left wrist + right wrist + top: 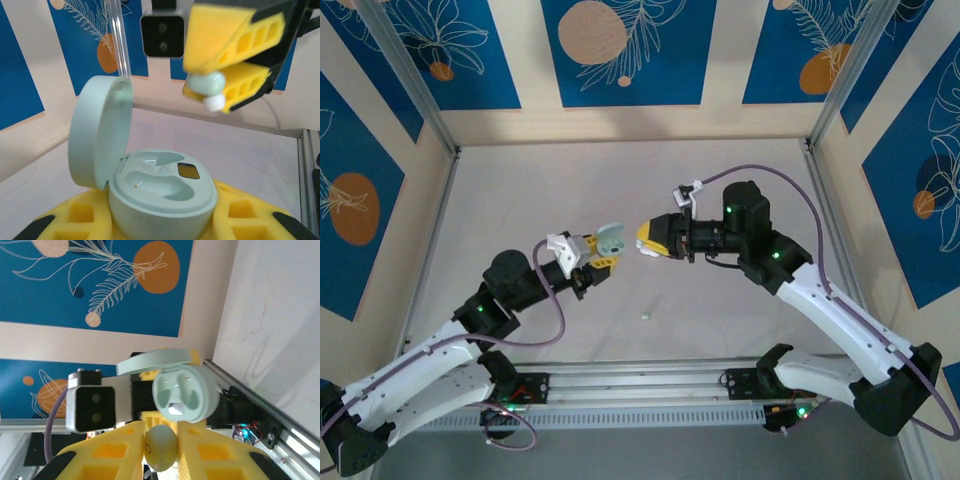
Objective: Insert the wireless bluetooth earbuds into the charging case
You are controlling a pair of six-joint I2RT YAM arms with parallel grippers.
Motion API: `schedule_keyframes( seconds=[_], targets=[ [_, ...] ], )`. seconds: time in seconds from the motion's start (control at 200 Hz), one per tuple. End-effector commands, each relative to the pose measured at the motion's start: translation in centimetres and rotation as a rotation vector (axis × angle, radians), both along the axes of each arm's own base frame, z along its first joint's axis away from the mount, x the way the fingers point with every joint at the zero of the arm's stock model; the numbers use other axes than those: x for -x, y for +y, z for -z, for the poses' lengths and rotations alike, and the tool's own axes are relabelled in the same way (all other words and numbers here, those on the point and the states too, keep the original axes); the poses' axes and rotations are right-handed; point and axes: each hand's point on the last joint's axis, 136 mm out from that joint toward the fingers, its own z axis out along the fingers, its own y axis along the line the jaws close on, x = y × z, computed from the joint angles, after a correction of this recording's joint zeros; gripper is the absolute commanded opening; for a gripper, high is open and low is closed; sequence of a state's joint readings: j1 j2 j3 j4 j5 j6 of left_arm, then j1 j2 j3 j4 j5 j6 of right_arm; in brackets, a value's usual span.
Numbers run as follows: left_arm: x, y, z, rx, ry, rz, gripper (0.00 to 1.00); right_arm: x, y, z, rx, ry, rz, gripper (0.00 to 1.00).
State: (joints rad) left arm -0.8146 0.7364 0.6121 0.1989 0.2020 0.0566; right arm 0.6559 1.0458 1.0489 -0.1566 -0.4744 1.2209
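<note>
My left gripper (603,258) is shut on the base of a pale green charging case (162,192), held up off the table. The case's lid (97,130) stands open and both moulded wells are empty. Facing it, my right gripper (645,240) is shut on a pale green earbud (161,446), pinched between its yellow fingers (115,450). In the left wrist view that earbud (207,85) hangs above and to the right of the open case, a short gap away. In the right wrist view the case (185,392) shows its open face just beyond the earbud. Another tiny earbud (645,316) lies on the table below the grippers.
The white tabletop (620,180) is walled by patterned blue-and-beige panels. An aluminium rail (640,385) runs along the near edge by the arm bases. Upright frame posts (430,110) stand at the back corners.
</note>
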Motion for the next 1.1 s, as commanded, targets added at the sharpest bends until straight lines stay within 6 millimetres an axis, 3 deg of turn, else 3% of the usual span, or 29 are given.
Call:
schedule_keyframes(
  seconds=[0.0, 0.235, 0.605, 1.095],
  targets=[
    [0.3, -0.2, -1.7, 0.043, -0.069, 0.017, 0.29, 1.0, 0.2, -1.5, 0.018, -0.12, -0.024, 0.21],
    [0.4, -0.6, -1.8, 0.051, -0.074, 0.037, 0.29, 2.2, 2.5, -2.2, 0.053, -0.186, -0.097, 0.21],
    [0.5, -0.6, -1.9, 0.06, -0.067, 0.045, 0.29, 1.3, 4.6, -2.3, 0.076, -0.209, -0.086, 0.21],
    [0.4, -0.5, -2.5, 0.096, -0.061, 0.035, 0.3, 0.6, 5.5, 0.0, 0.218, -0.201, -0.048, 0.21]
  ],
)
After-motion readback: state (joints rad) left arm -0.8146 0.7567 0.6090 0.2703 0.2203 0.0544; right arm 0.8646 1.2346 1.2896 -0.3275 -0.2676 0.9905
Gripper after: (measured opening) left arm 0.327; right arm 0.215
